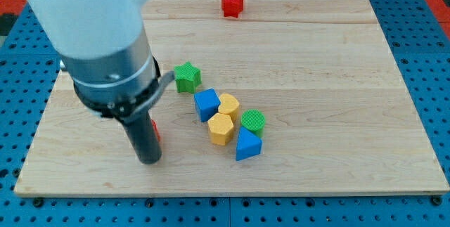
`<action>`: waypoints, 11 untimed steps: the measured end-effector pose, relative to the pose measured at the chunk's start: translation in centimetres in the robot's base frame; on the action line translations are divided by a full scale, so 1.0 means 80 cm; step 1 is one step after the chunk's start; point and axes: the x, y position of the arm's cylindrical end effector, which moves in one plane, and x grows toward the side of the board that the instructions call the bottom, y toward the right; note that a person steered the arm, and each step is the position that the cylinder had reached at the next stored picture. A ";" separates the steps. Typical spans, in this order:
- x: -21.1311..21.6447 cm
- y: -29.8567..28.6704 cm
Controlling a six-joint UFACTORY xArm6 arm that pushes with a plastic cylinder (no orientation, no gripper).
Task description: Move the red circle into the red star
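The red star sits near the view's top edge of the wooden board, a little right of centre. Only a thin red sliver of the red circle shows at the rod's right side, in the lower left of the board; the rest is hidden behind the rod. My tip rests on the board just below that sliver, touching or nearly touching it. The red star is far off toward the view's top right of the tip.
A green star lies right of the arm. Below it is a cluster: a blue block, a yellow block, a yellow hexagon, a green circle and a blue triangle. The arm's body hides the board's upper left.
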 end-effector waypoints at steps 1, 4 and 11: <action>-0.033 0.000; -0.153 -0.024; -0.229 0.045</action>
